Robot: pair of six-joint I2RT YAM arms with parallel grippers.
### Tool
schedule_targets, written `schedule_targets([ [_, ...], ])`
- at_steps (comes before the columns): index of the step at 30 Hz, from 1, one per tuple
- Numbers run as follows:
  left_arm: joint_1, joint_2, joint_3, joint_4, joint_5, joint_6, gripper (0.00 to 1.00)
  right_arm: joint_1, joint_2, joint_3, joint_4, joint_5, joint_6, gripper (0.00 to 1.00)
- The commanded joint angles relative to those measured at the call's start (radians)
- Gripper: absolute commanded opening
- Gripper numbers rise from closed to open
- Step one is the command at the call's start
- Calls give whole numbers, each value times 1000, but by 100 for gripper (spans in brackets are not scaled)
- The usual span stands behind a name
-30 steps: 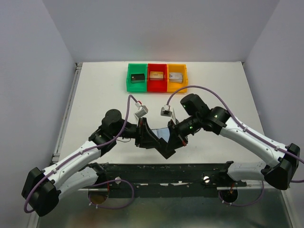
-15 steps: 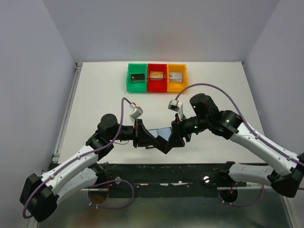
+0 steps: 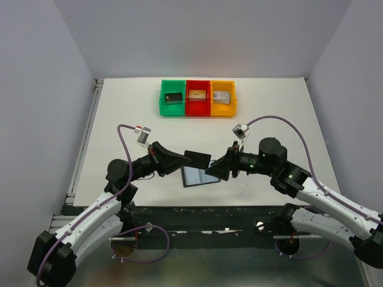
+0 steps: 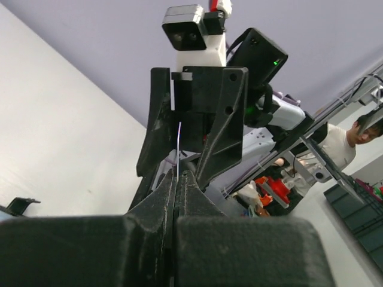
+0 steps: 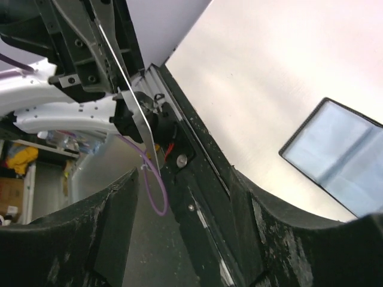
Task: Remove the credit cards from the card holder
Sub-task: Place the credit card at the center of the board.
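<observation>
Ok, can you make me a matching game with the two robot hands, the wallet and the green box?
Things:
1. left end effector
2. right end effector
3. card holder
4. green bin

States or places:
A. lying open on the table
B. open, holding nothing
C. beside the red bin
D. shut on a card

Pairs: 1-D, 2-B, 3-A, 4-C.

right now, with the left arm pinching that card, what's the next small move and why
Probably bring the right gripper over the free edge of the left gripper's card and close it to take the card: the card is already out, pinched clear of the open card holder, and the right gripper is open, holding nothing.
</observation>
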Motion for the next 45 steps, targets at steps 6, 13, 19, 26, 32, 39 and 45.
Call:
schedule_targets([
  [6,7,48,-21,215,-6,-103,0,0,47,-18,332,-4,140,66],
  [13,7,43,-24,215,-2,-100,0,-3,81,-15,369,-29,148,44],
  [19,12,32,-13,146,2,-79,22,-2,73,-10,374,-42,148,24],
  [26,50,-55,4,-35,16,-13,66,0,55,3,334,-55,131,4],
  [32,87,-103,-12,-69,54,-4,58,-5,56,8,325,-76,125,0],
  [39,98,-101,-22,-52,71,-17,37,-6,61,8,337,-93,129,1],
  [45,99,-80,-15,-35,91,-27,34,-6,66,13,335,-101,132,0],
])
